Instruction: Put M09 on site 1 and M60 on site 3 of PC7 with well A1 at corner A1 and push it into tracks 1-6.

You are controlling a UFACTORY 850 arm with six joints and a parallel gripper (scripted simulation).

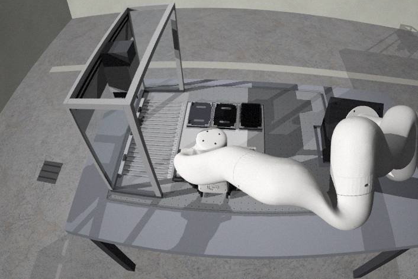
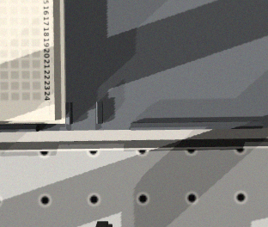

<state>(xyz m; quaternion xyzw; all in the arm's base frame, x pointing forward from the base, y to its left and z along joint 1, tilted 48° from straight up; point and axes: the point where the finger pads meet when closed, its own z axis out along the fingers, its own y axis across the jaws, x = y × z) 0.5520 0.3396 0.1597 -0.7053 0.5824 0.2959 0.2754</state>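
Arm (image 1: 270,178) draped over apron, hiding carrier; three nests (image 1: 225,115) beyond. Wrist alone shows 384-well plate (image 2: 17,60) beside locators (image 2: 99,111). Gripper (image 1: 212,188) wide open, empty.

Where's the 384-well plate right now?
In the wrist view, the plate fills the upper-left corner, its numbered edge ending at 24, right beside two small locator tabs and just above the holed breadboard.

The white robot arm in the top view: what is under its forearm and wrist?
Under the white robot arm lies the grey perforated base plate. Whatever sits below the wrist is covered.
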